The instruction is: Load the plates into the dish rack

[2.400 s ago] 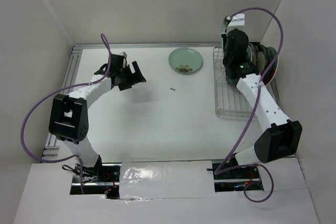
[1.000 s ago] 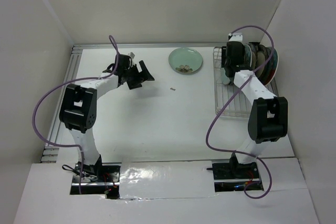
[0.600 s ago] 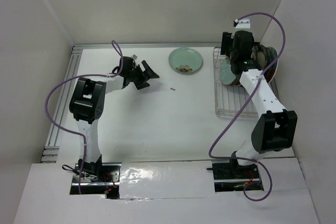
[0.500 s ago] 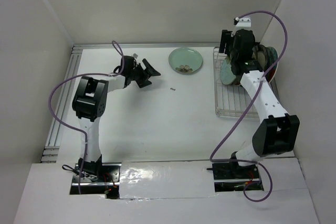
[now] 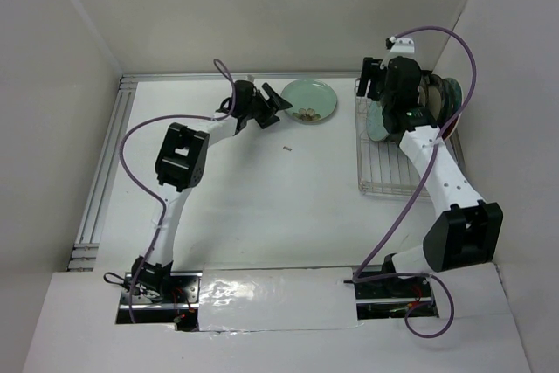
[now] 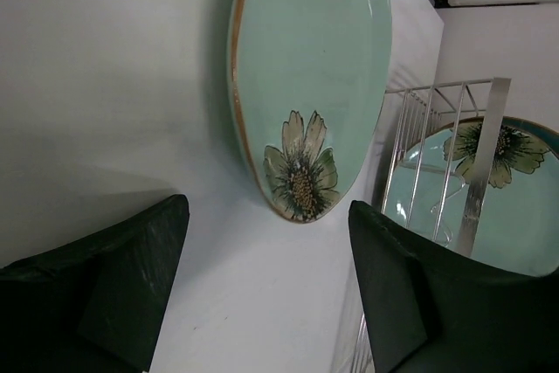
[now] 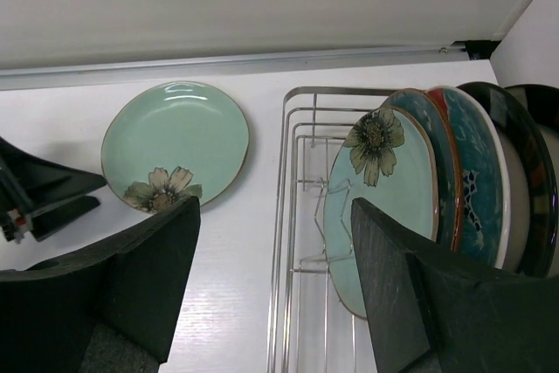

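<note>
One pale mint plate (image 5: pixel 308 100) with a brown flower lies flat on the white table at the back. My left gripper (image 5: pixel 272 109) hovers just left of it, open and empty. In the left wrist view the plate (image 6: pixel 306 67) lies just ahead of the wide-apart fingers (image 6: pixel 105 294). The dish rack (image 5: pixel 389 163) stands at the right. Several plates (image 5: pixel 430 98) stand upright at its far end, and the frontmost is a mint plate (image 7: pixel 384 207). My right gripper (image 5: pixel 382 98) hangs above the rack's left far corner, open, holding nothing (image 7: pixel 275 290).
A small dark speck (image 5: pixel 286 148) lies on the table below the flat plate. The white back wall runs close behind the plate and rack. A metal rail (image 5: pixel 100 172) edges the table's left side. The left gripper (image 7: pixel 35 194) shows in the right wrist view.
My left arm has swung right, bringing its gripper up beside the flat mint plate. My right gripper has lifted off the mint plate now standing in the rack and opened wider.
</note>
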`<state>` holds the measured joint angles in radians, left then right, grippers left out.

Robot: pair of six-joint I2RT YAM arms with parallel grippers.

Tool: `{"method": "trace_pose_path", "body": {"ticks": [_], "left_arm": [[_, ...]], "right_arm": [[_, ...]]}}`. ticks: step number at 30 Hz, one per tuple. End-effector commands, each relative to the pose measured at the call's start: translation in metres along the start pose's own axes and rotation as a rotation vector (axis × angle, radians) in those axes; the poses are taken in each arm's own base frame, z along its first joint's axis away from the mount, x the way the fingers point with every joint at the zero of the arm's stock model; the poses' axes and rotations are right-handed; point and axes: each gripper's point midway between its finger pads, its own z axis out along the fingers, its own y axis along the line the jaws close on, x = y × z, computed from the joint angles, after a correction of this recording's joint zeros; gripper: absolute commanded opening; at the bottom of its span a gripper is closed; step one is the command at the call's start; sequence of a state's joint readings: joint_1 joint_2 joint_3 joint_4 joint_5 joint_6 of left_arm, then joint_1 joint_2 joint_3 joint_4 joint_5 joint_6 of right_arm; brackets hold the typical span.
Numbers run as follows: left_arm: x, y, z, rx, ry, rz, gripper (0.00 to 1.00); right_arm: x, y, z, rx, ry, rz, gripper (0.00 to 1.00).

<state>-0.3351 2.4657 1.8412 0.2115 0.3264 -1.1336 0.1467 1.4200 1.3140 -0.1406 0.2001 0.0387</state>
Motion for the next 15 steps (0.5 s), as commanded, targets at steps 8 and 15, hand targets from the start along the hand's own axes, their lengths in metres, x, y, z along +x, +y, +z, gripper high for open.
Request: {"method": "trace_pose_path", "body": {"ticks": [8, 15], "left_arm": [[0.020, 0.048, 0.045, -0.158, -0.030, -0.148, 0.70], [0.030, 0.071, 0.046, -0.194, -0.030, -0.194, 0.11]], "right_arm": [[-0.006, 0.010, -0.018, -0.033, -0.015, 0.043, 0.77], [-0.002, 0.023, -0.022, -0.090, 0.000, 0.071, 0.77]]}}
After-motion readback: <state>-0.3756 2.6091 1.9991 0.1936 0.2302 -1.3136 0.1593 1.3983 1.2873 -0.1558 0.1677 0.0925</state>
